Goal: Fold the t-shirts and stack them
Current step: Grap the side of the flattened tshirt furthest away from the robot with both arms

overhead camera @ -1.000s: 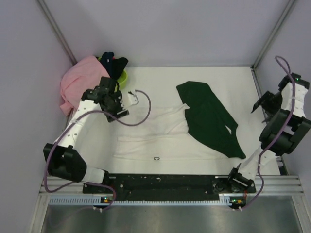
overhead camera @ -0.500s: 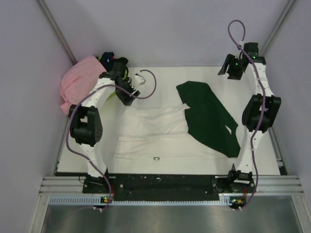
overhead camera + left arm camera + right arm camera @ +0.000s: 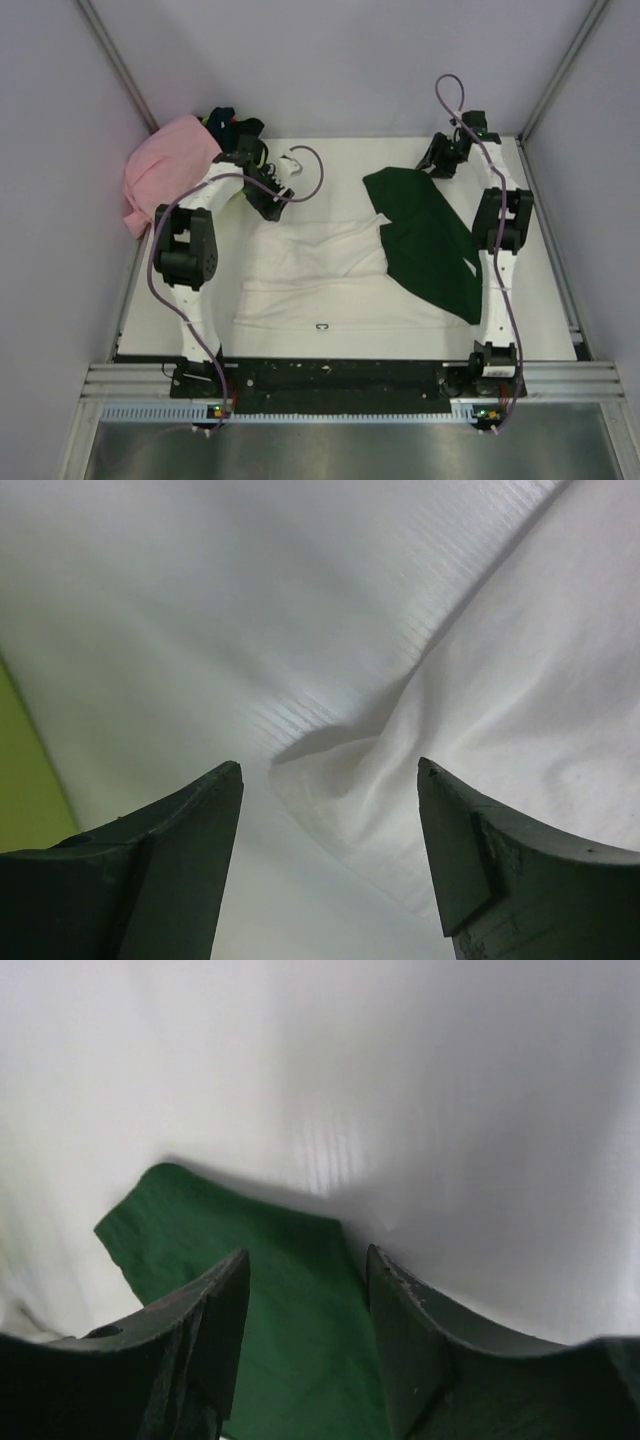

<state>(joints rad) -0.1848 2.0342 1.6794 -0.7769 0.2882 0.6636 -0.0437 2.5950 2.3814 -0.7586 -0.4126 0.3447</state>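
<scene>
Left hand (image 3: 330, 770) hangs open above the far left corner of the white t-shirt (image 3: 320, 275). Right hand (image 3: 305, 1255) is open over the far tip of the dark green cloth (image 3: 430, 240) on the table (image 3: 330, 160).

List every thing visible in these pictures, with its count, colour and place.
white cloth t-shirt: 1, white, spread flat at table centre
dark green cloth: 1, dark green, right of centre, overlapping the white shirt; whether same garment, cannot tell
pink cloth t-shirt: 1, pink, heaped at far left corner
dark clothes: count unclear, black, beside the pink heap
lime-green plastic basket: 1, lime green, far left, mostly hidden
white table: 1, white, under everything
left arm, right arm: 2, black and white, reaching far
left gripper: 1, dark, open over white shirt's fold
right gripper: 1, dark, open over green cloth's corner
</scene>
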